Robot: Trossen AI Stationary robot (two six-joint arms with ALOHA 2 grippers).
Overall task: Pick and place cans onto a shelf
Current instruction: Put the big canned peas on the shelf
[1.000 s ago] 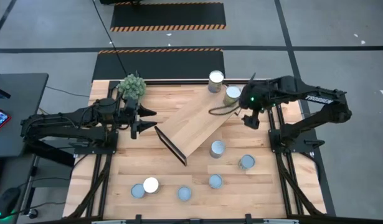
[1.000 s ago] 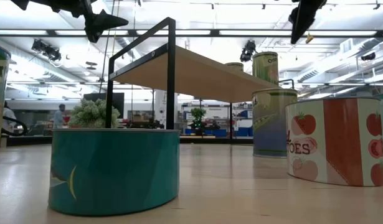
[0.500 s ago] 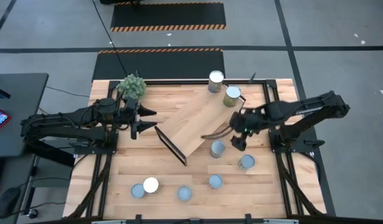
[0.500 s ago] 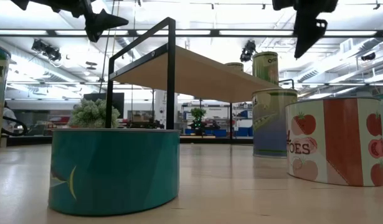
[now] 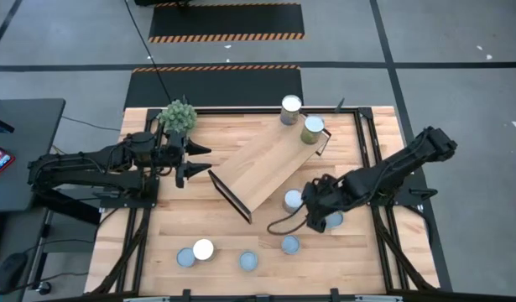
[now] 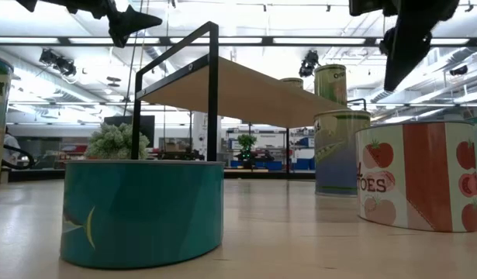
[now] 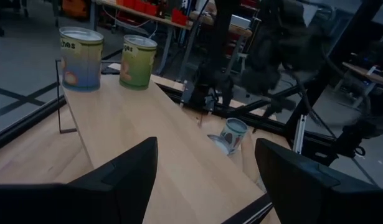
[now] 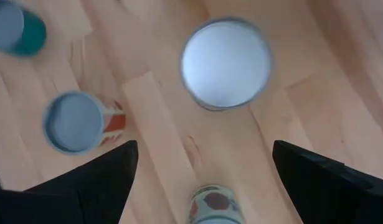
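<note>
Change: the right arm has swung from the far right corner by the shelf's two cans down toward the near middle of the worktop; the left arm has not moved.
Left tool (image 5: 199, 162): fingers apart and holding nothing, hovering at the left side of the worktop (image 5: 216, 231), just beside the shelf's near-left end, next to the plant (image 5: 178, 115).
Shelf (image 5: 262, 168): lies diagonally across the worktop's middle, from its near-left black end frame up to the far right.
Cans on the shelf: two stand at its far right end, one white-topped (image 5: 290, 106) and one with a green label (image 5: 312, 128); the left wrist view shows both upright (image 7: 81, 50) (image 7: 138, 61).
Cans on the worktop: a pair (image 5: 194, 252) at the near left, one (image 5: 248, 261) to their right, one (image 5: 289, 244) further right, one (image 5: 293, 200) just off the shelf's right edge and another just right of it.
Right tool (image 5: 316, 220): fingers spread wide, empty, pointing straight down above a pale-topped can (image 8: 226, 62), with two more cans (image 8: 76, 122) (image 8: 17, 26) off to the side.
</note>
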